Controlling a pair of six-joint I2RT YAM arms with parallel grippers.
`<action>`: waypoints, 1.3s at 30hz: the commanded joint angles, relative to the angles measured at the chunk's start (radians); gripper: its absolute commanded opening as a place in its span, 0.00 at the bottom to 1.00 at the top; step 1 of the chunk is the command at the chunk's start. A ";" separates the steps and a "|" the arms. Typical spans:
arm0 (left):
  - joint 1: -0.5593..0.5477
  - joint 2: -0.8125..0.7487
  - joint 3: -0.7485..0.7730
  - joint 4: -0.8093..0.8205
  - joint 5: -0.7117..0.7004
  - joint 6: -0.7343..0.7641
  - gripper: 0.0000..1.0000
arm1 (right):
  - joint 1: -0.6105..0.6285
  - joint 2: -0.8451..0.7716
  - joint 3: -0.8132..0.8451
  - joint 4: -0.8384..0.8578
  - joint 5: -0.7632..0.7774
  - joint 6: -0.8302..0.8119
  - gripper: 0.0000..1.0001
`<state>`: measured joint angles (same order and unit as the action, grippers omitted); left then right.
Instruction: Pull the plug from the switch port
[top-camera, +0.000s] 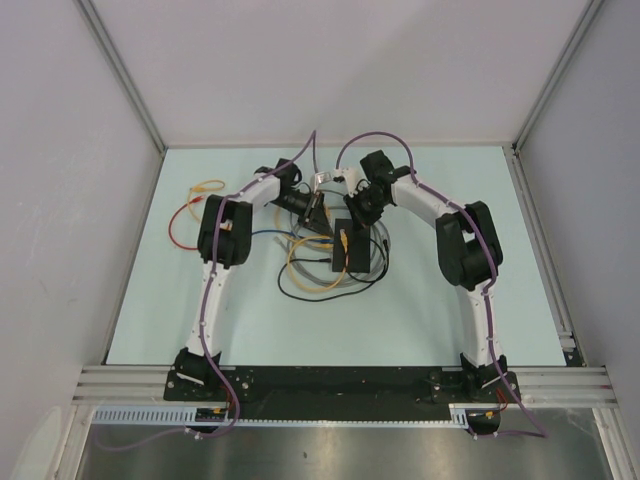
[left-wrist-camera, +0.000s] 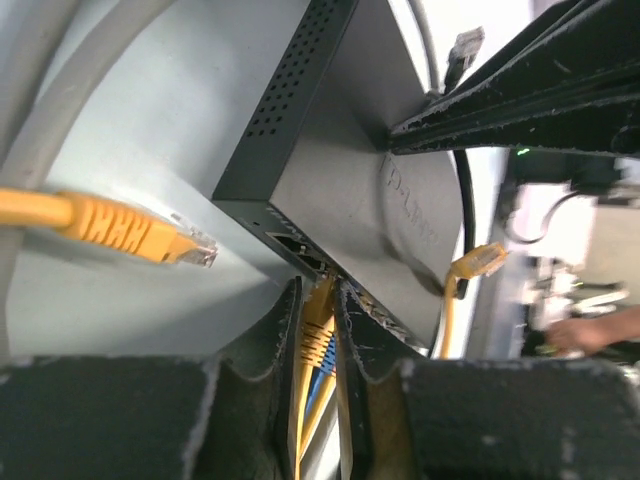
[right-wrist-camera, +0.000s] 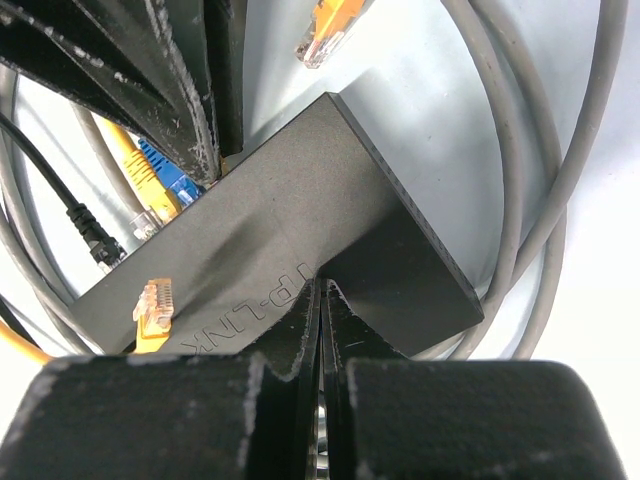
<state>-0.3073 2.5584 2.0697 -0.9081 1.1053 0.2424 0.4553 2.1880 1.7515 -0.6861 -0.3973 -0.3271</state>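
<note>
The switch (top-camera: 352, 256) is a flat black box amid coiled cables; it also shows in the left wrist view (left-wrist-camera: 330, 170) and the right wrist view (right-wrist-camera: 300, 225). My left gripper (left-wrist-camera: 318, 300) is shut on a yellow plug (left-wrist-camera: 318, 322) whose tip meets the switch's socket row; I cannot tell if it is seated. A blue plug (right-wrist-camera: 170, 182) sits beside it. My right gripper (right-wrist-camera: 322, 290) is shut, its tips pressing on the switch's top face. In the top view the left gripper (top-camera: 320, 216) and the right gripper (top-camera: 364, 212) meet at the switch's far end.
A loose yellow plug (right-wrist-camera: 152, 306) lies on top of the switch. An orange plug (left-wrist-camera: 150, 232) lies free beside it. Grey cables (right-wrist-camera: 520, 150), a black cable (right-wrist-camera: 85, 225) and an orange cable (top-camera: 190, 205) loop around the switch.
</note>
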 joint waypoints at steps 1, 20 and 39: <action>0.004 -0.018 -0.089 0.141 0.184 -0.193 0.00 | 0.019 0.047 -0.066 -0.086 0.075 -0.024 0.01; 0.020 -0.046 -0.434 1.344 0.427 -1.274 0.31 | 0.023 0.047 -0.070 -0.081 0.092 -0.032 0.01; 0.045 -0.389 -0.343 0.483 -0.298 -0.364 0.43 | 0.026 0.052 -0.070 -0.079 0.097 -0.033 0.01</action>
<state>-0.2684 2.2799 1.8591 -0.5087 0.9142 -0.1524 0.4740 2.1750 1.7344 -0.6758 -0.3702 -0.3382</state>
